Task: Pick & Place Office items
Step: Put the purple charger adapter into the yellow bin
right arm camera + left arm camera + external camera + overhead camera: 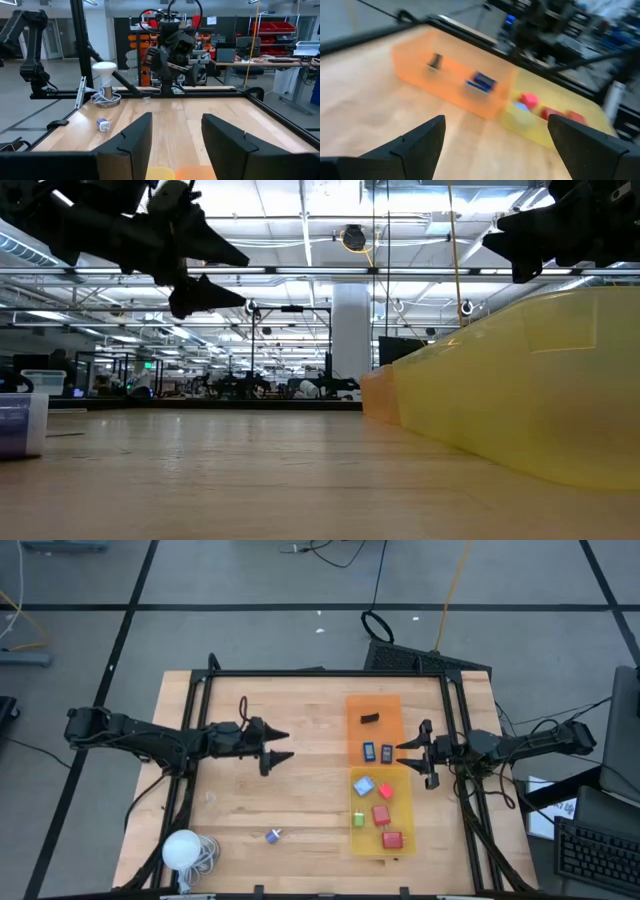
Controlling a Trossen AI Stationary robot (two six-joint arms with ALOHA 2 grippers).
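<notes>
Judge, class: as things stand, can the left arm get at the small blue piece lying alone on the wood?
Probably yes. The blue piece lies on open tabletop, apart from the white ball, and the left gripper hangs open above the table with nothing between.

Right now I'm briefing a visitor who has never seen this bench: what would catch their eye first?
Probably the orange tray and yellow tray end to end on the table's right side, dotted with small coloured office pieces such as a red block. Next, the two dark arms facing each other: the left gripper open over bare wood, the right gripper at the trays' edge. A white ball sits in the near-left corner.
</notes>
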